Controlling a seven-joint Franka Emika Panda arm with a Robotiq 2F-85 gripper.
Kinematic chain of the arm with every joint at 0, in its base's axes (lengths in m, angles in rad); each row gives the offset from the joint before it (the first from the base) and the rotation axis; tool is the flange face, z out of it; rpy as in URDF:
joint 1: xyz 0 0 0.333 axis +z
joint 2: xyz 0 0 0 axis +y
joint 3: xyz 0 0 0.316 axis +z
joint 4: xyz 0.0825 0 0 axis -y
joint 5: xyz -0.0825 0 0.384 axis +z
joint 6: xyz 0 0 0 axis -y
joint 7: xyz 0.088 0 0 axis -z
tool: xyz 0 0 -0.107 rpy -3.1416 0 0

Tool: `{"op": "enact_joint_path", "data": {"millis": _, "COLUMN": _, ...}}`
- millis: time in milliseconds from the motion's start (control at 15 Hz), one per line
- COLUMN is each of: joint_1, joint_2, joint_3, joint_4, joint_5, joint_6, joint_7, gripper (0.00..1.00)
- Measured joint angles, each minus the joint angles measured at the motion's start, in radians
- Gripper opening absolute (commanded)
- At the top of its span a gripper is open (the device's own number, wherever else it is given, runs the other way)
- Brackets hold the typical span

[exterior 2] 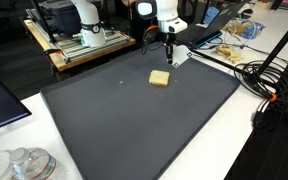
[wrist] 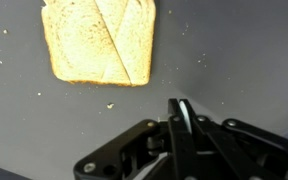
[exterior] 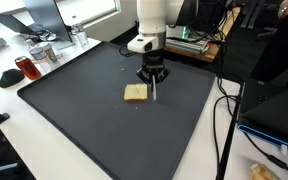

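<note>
A slice of toasted bread (exterior: 135, 93) lies flat on a dark grey mat (exterior: 74, 115). It shows in both exterior views (exterior 2: 159, 78) and at the top of the wrist view (wrist: 99, 45). My gripper (exterior: 154, 78) hangs upright just beside the toast, close above the mat (exterior 2: 134, 125). Its jaws (wrist: 181, 118) are shut on a thin white flat utensil (wrist: 183, 108) held edge-on. The utensil (exterior: 155, 93) points down next to the toast's edge, and also shows in an exterior view (exterior 2: 169, 56). Whether its tip touches the mat is unclear. A few crumbs lie around the toast.
A red cup (exterior: 24, 68) and a glass jar (exterior: 77, 38) stand beyond the mat's edge. Cables (exterior: 224, 125) run along the white table beside the mat. A wooden shelf with equipment (exterior 2: 84, 45), more cables (exterior 2: 254, 75) and clear containers (exterior 2: 24, 165) surround the mat.
</note>
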Motion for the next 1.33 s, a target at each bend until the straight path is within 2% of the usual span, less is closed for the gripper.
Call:
{"op": "enact_joint_path", "data": {"millis": 267, "joint_1": -0.137, "joint_2": -0.006, "joint_3": 0.138, "joint_4": -0.064, "joint_5": 0.106, "joint_6": 0.114, "joint_7": -0.094, "gripper": 0.01}}
{"op": "enact_joint_path", "data": {"millis": 333, "joint_1": -0.172, "joint_2": -0.006, "joint_3": 0.169, "joint_4": -0.074, "joint_5": 0.115, "joint_6": 0.134, "joint_7": -0.104, "gripper": 0.04}}
{"op": "enact_joint_path", "data": {"millis": 533, "joint_1": -0.247, "joint_2": -0.014, "joint_3": 0.221, "joint_4": -0.095, "joint_5": 0.12, "joint_6": 0.16, "joint_7": -0.124, "gripper": 0.04}}
{"op": "enact_joint_path", "data": {"millis": 1133, "joint_1": -0.257, "joint_2": -0.018, "joint_3": 0.226, "joint_4": -0.094, "joint_5": 0.115, "joint_6": 0.155, "joint_7": -0.128, "gripper": 0.01}}
{"op": "enact_joint_path", "data": {"millis": 1333, "joint_1": -0.307, "joint_2": -0.018, "joint_3": 0.268, "joint_4": -0.091, "joint_5": 0.123, "joint_6": 0.155, "joint_7": -0.135, "gripper": 0.01}}
